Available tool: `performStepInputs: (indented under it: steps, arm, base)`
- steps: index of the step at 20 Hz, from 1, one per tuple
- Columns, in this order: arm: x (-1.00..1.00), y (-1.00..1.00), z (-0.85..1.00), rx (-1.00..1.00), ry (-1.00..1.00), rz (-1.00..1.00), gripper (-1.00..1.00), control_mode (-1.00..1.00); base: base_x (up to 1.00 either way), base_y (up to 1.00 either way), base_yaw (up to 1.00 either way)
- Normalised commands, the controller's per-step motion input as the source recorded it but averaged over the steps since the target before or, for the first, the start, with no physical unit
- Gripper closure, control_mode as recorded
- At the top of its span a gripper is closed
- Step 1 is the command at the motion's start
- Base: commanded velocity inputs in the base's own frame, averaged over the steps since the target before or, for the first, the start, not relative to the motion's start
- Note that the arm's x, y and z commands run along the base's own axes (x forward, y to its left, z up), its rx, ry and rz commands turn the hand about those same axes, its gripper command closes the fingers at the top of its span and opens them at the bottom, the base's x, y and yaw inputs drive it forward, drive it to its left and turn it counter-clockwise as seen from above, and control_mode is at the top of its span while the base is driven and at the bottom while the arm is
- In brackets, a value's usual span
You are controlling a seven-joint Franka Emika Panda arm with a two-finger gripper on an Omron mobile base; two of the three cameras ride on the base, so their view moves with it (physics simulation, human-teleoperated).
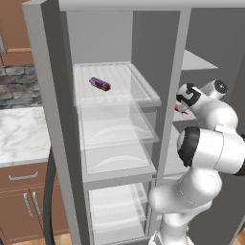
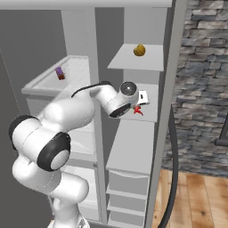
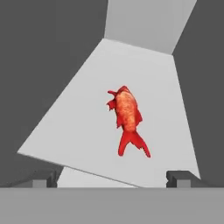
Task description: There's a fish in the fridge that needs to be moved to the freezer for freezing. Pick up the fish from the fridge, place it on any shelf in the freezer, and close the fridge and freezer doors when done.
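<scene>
since the fish (image 3: 127, 118) already lies flat on a solid grey shelf (image 3: 78, 118) of the freezer (image 2: 133, 147), just ahead of the hand (image 3: 113, 178) whose 2 tips stand wide apart and hold nothing, the step in hand looks like letting go and backing out. to do it well, i would draw the hand straight back along its own line, tips kept wide, so neither one drags the tail.

the fridge (image 1: 115, 139) lies off to the side of the hand, past the divider wall, with a dark purple cylinder (image 1: 99, 83) on its clear shelf. a yellow ball (image 2: 139, 50) sits on the freezer shelf above the hand. the fish rests near mid-shelf, away from the front edge and both side walls, so it should stay put. room behind the hand looks open; the shelf overhead and the divider are the edges to mind.
</scene>
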Motion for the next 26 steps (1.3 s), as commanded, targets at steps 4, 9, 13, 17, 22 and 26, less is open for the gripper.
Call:
performStepInputs:
  steps: [4, 9, 13, 17, 22, 26]
  arm:
    - [-0.81, 0.38, 0.6, 0.02, 0.06, -0.07, -1.0, -1.0]
    - [-0.77, 0.45, 0.52, 0.05, 0.05, -0.11, -1.0, -1.0]
    - [-0.69, 0.42, 0.34, 0.13, 0.01, -0.19, -1.0, -1.0]
    - [-0.55, 0.48, 0.29, 0.1, 0.0, -0.14, -1.0, -1.0]
    - [-0.59, 0.45, 0.15, 0.0, -0.02, -0.01, -1.0, -1.0]
    - [-0.23, 0.82, 0.06, 0.0, -0.01, 0.0, -1.0, -1.0]
  base:
    - [0.0, 0.0, 0.0]
    - [0.0, 0.0, 0.0]
    - [0.0, 0.0, 0.0]
    - [0.0, 0.0, 0.0]
    - [0.0, 0.0, 0.0]
    - [0.0, 0.0, 0.0]
